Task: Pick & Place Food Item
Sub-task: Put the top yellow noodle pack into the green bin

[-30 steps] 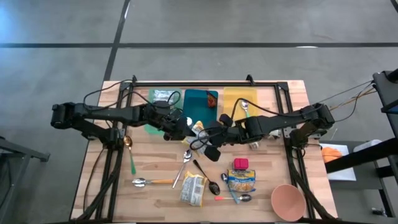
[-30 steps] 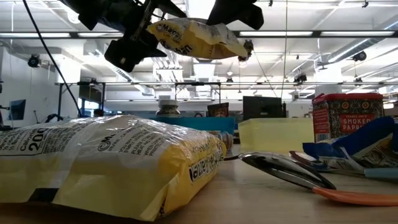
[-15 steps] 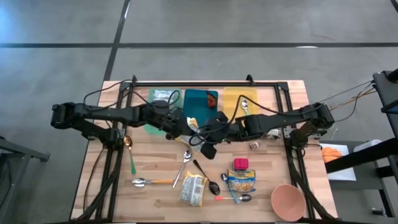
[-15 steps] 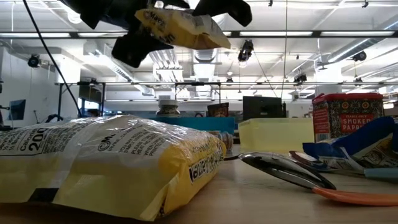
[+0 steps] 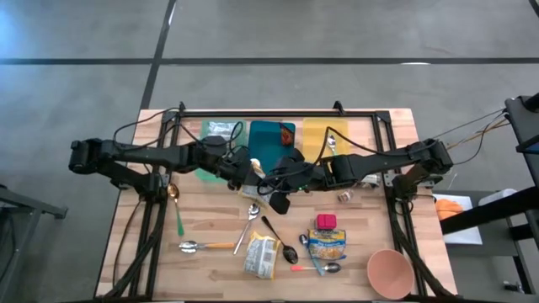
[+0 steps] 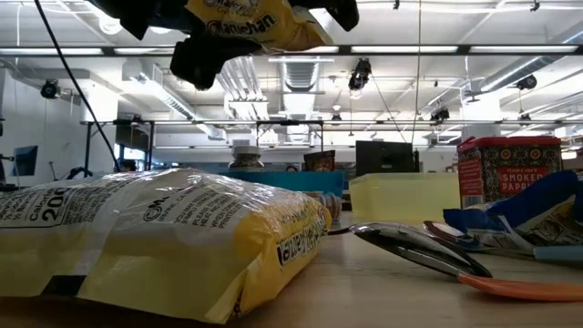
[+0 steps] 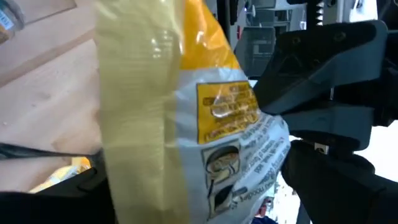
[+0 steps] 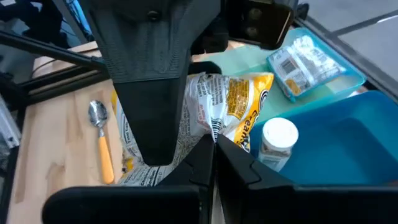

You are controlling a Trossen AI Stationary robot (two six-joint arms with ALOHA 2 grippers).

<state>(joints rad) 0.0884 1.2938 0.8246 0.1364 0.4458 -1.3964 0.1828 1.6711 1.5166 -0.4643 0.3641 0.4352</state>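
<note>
Wooden slat table [image 5: 210,231] sits under both dark arms, which meet over its middle. Right gripper [image 8: 212,148] is pinched tight on a crinkly yellow-and-white food bag [image 8: 225,107] (high in the air), near the blue tray [image 8: 323,137]. Left gripper [image 5: 246,172] is spread wide around the bag's other end.

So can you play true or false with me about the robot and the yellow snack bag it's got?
1. The yellow bag is lying on the table. False: it hangs in the air between the two arms.
2. The right pincer is shut on the bag. True.
3. A white-capped bottle sits in the blue bin. True.
4. The pink bowl is full of spoons. False: nothing shows inside it.
5. A red tin stands on the table. True.
</note>
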